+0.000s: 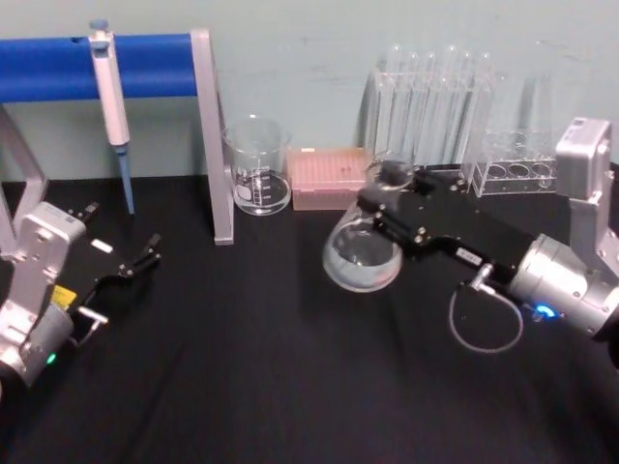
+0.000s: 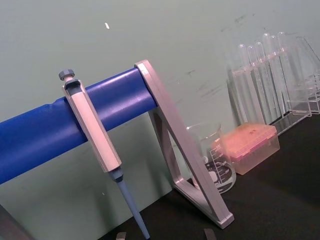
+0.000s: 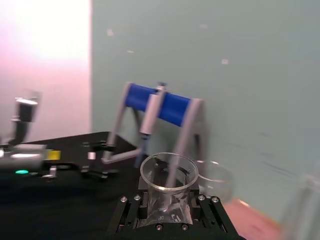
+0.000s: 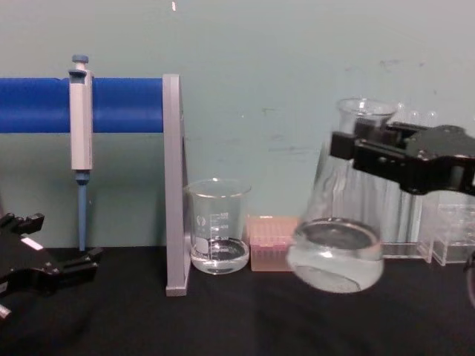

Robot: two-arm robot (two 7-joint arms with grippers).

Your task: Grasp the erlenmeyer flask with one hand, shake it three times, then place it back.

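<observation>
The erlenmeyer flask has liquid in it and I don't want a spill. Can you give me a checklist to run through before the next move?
1. Grip: the right end effector is shut on the neck of the erlenmeyer flask: ok.
2. Lift: the flask's base hangs off the black table: ok.
3. Attitude: the flask is tilted, not upright: not ok for setting it down.
4. Liquid: it sits low in the wide base, well below the neck: ok.
5. Neighbours: in the head view the beaker and the pink box stand apart from the flask: ok.
6. Other arm: the left end effector rests open at the table's left, far from the flask: ok.
</observation>
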